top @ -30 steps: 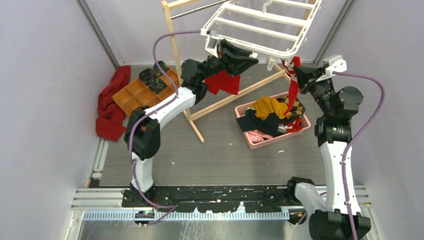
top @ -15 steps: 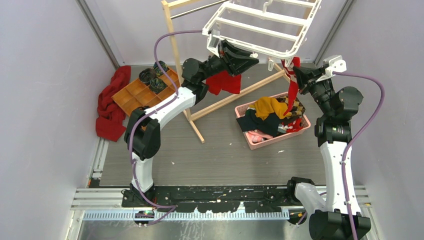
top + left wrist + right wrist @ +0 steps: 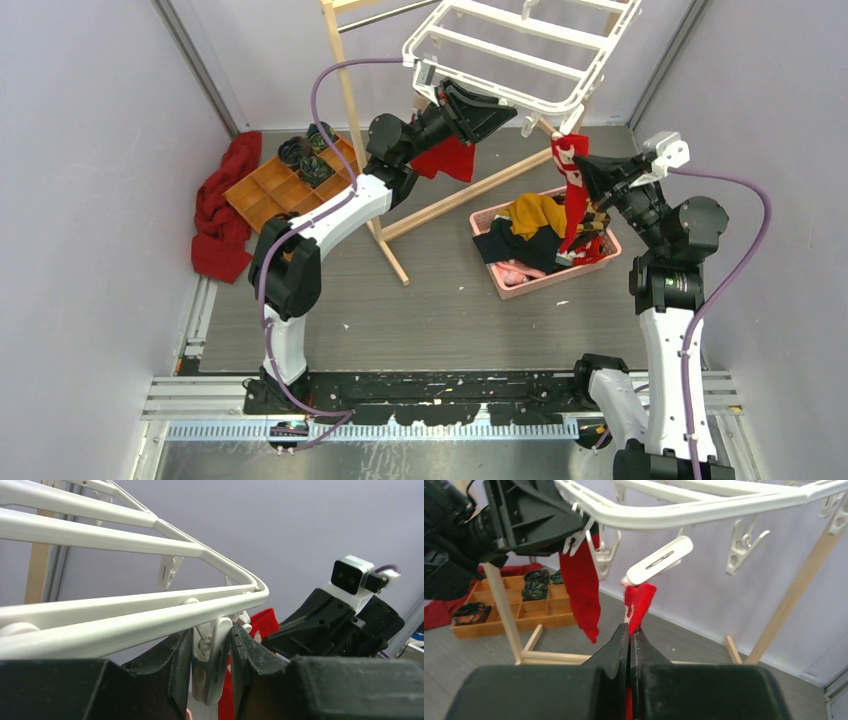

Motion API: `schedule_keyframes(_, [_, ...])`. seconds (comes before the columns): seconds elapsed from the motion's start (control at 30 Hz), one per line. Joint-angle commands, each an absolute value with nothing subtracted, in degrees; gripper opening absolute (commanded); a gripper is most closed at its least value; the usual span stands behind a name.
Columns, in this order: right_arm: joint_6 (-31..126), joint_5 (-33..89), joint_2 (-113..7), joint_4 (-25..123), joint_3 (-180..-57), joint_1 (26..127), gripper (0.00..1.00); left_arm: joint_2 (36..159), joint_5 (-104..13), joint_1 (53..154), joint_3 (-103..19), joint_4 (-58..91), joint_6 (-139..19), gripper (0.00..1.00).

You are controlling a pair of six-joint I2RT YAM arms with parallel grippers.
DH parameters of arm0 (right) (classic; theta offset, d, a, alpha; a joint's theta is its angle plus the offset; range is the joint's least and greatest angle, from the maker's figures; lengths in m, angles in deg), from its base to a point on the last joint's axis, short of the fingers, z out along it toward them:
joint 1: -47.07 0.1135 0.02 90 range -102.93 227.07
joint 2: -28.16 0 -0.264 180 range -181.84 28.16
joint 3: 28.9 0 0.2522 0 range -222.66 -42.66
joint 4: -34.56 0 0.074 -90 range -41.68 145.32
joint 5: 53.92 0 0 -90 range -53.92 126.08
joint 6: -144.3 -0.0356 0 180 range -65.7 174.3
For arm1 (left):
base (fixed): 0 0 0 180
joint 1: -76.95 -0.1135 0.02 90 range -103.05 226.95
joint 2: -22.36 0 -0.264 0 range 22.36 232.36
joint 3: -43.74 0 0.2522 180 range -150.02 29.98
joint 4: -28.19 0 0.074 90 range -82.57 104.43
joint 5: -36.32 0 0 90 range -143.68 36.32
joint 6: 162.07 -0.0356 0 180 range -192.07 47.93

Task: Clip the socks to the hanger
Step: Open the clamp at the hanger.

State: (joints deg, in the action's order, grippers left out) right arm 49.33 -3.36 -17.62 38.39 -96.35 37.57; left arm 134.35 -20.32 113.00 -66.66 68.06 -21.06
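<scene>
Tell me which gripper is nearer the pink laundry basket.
Right. The right gripper, shut on a red sock, hangs over the basket; the left gripper pinches a white clip well off to its left.

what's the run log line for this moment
left fingers: pinching a hanger clip | right fingers: shut on red sock, top raised to second clip | sock clipped: cannot tell
</scene>
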Motion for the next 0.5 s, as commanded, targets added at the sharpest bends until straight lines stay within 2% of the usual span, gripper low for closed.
schedule_keyframes(0.0, [45.51, -7.05, -14.73, 39.68, -94.43, 37.31, 0.01, 133.01, -22.48, 112.91, -67.10, 70.69, -15.42, 0.00])
schedule_keyframes(0.2, [40.02, -9.56, -11.52, 37.80, -89.90, 37.32, 0.01, 133.62, -22.81, 112.75, -67.34, 72.35, -12.84, 0.00])
schedule_keyframes(0.33, [33.49, -10.55, -11.42, 31.26, -87.08, 37.67, 0.01, 133.61, -23.22, 112.79, -67.29, 72.14, -12.65, 0.00])
schedule_keyframes(0.47, [30.10, -6.40, -12.90, 27.42, -86.23, 41.72, 0.01, 133.80, -23.61, 112.89, -67.30, 71.84, -12.83, 0.00])
